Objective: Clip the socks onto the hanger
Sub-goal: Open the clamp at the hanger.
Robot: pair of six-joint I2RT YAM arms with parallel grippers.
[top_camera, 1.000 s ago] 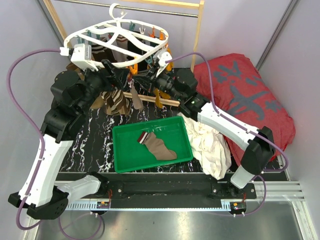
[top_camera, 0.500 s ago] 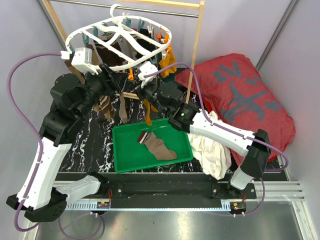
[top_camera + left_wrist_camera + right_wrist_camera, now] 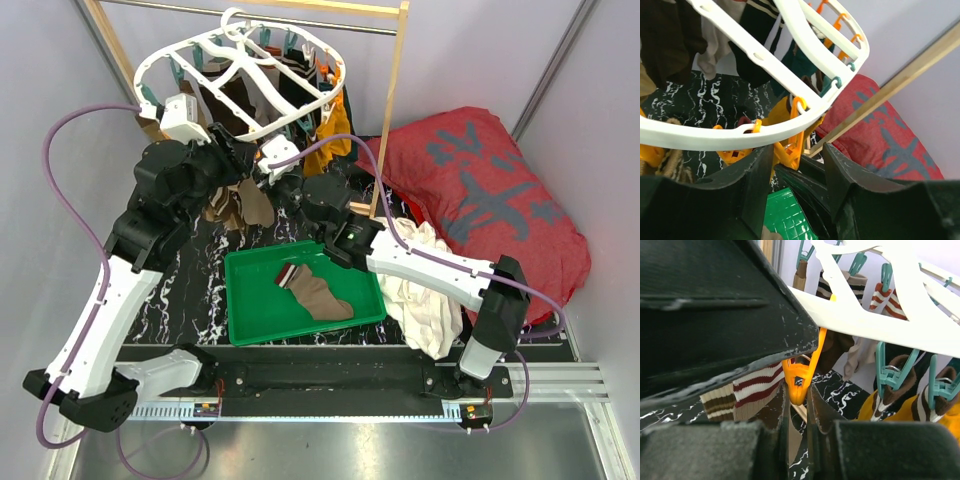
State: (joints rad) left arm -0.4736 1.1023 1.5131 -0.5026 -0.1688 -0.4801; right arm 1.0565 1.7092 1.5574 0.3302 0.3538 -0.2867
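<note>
Left end effector (image 3: 796,152) open astride orange clip (image 3: 785,155); right end effector (image 3: 799,405) grips orange clip. Hanger (image 3: 760,62) swing risks misclip.

White arm shells (image 3: 100,310), black joints (image 3: 165,180); lilac cables (image 3: 45,175) — left gripper (image 3: 797,170) black, lightly scuffed.

From above, the hanger (image 3: 262,84) barely hides the left end effector (image 3: 795,170) and right end effector (image 3: 797,425). At the right wrist, a dark blurred bulk (image 3: 705,315) blocks the upper left; the pinched orange clip shows.
</note>
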